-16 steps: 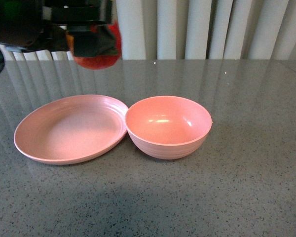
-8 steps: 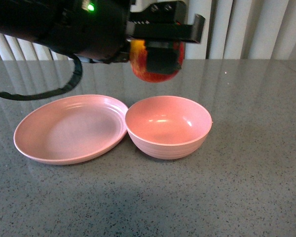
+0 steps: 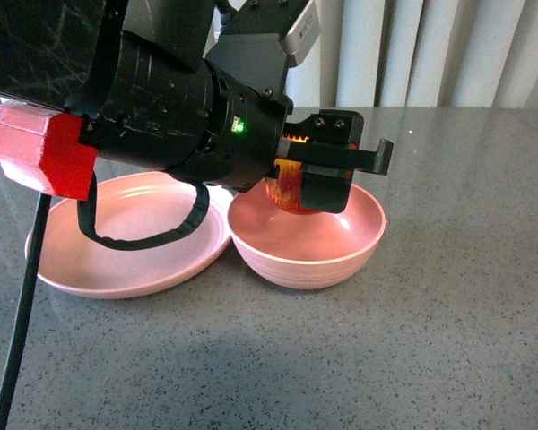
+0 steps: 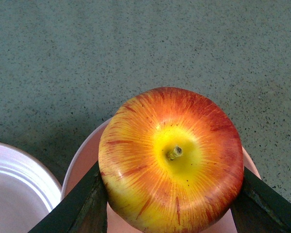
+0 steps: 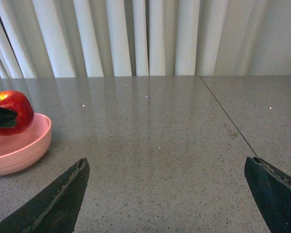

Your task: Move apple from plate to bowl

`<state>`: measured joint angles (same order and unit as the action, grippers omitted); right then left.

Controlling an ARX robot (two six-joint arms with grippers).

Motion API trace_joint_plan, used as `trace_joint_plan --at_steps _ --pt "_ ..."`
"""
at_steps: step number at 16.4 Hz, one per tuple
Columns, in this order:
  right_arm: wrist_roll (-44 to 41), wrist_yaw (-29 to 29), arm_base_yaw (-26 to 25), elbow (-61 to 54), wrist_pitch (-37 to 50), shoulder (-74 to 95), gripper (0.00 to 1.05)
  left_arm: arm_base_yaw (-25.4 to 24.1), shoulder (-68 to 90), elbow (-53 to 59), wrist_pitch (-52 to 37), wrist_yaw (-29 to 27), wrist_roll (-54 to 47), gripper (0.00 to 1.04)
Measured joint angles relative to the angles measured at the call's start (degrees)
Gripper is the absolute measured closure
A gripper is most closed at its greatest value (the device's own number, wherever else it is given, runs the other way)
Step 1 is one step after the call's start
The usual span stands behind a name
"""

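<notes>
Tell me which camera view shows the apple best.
Left wrist view: the apple fills the frame, stem and yellow patch clear, gripped by the left hand. Front view shows a sliver behind that hand. Right wrist view shows it small, over the bowl.

A grey, dark-speckled, glossy stone worktop [image 3: 448, 305] carries two dishes. A wide, shallow, pale pink matte plate [image 3: 148, 260] with a raised rim lies toward the left; a deeper, round, pale pink matte bowl [image 3: 309, 269] with faint outer ridges stands just to its right, rims apparently touching. A thin dark seam [image 5: 228, 116] crosses the worktop farther right.
</notes>
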<state>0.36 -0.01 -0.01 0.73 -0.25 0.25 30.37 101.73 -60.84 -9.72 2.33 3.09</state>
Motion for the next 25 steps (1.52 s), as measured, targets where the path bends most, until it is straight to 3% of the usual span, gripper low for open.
trace_joint_plan --at_steps 9,10,11,12,25 --pt "0.00 0.00 0.00 0.00 -0.02 0.00 0.07 0.52 3.98 -0.81 -0.35 0.04 1.44 0.43" --pt "0.00 0.00 0.00 0.00 0.00 -0.02 0.07 0.57 4.00 -0.81 -0.28 0.59 1.46 0.36" --pt "0.00 0.00 0.00 0.00 -0.02 0.00 0.07 0.55 3.96 -0.81 -0.35 0.59 1.44 0.13" --pt "0.00 0.00 0.00 0.00 0.00 0.00 0.07 0.48 3.78 -0.81 -0.39 0.61 1.42 0.06" --pt "0.00 0.00 0.00 0.00 -0.02 -0.02 0.07 -1.95 -17.38 5.27 -6.91 -3.04 -0.28 0.07"
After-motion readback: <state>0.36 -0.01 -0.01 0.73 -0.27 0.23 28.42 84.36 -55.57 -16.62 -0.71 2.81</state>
